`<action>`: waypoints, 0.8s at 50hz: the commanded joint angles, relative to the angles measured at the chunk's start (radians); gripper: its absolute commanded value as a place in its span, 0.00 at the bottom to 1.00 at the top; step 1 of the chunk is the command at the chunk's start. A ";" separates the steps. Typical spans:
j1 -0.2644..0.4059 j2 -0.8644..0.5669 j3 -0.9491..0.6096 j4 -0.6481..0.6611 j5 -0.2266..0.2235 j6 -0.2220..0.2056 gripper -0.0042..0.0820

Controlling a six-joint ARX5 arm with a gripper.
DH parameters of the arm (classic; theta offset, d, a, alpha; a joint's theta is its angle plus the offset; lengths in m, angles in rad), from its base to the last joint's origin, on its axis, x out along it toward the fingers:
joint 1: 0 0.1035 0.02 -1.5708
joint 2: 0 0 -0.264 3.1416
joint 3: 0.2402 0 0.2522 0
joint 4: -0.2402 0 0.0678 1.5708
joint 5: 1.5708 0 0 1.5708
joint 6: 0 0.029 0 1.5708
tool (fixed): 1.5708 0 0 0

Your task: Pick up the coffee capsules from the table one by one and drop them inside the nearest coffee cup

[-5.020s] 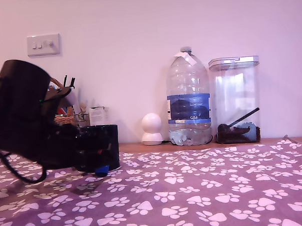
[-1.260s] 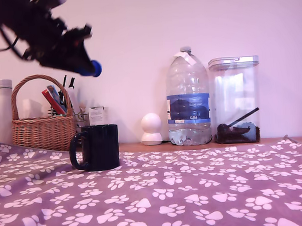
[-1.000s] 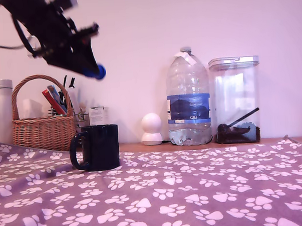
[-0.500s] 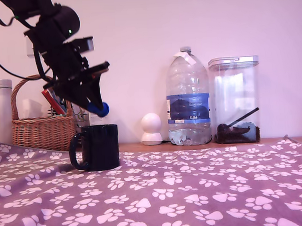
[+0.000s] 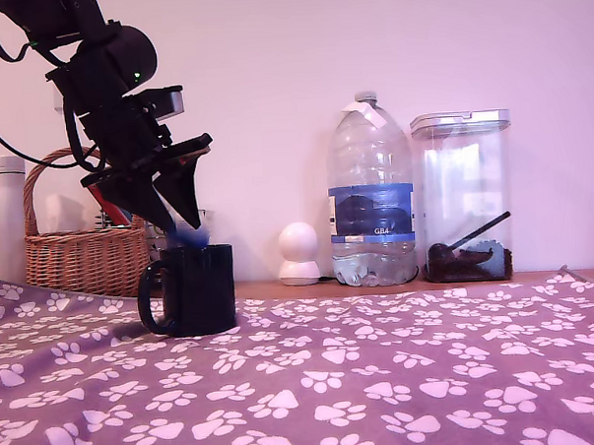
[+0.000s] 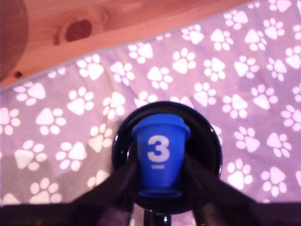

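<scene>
Since a moment ago the gripper point(image 5: 184, 225) has been lowering to just above the coffee cup point(image 5: 193, 289). Its fingers point(image 6: 117, 181) are pinching the blue capsule point(image 6: 160, 160), marked "3", over the cup's mouth, long axis roughly level. A wicker basket point(image 5: 82, 257) is standing behind, near the table's point(image 5: 402, 376) back edge.

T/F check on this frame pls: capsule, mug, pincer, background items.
1. The blue capsule bears a white 3. True.
2. The capsule lies on the cloth. False: it is between the pincer fingers, above the black mug's opening.
3. The mug is tipped over. False: it stands upright.
4. A wicker basket stands behind the mug, to the exterior view's left. True.
5. The big water bottle is full. False: little water remains at its bottom.
</scene>
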 commanded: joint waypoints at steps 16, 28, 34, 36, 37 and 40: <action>0.003 0.013 0.006 -0.024 0.005 0.024 0.48; 0.003 -0.020 0.007 0.016 0.016 0.032 0.03; 0.003 -0.059 0.007 0.058 0.017 0.045 0.03; 0.003 -0.074 0.006 0.074 0.018 0.050 0.03; 0.003 -0.081 0.006 0.082 0.021 0.050 0.03; 0.003 -0.112 0.006 0.101 0.031 0.050 0.03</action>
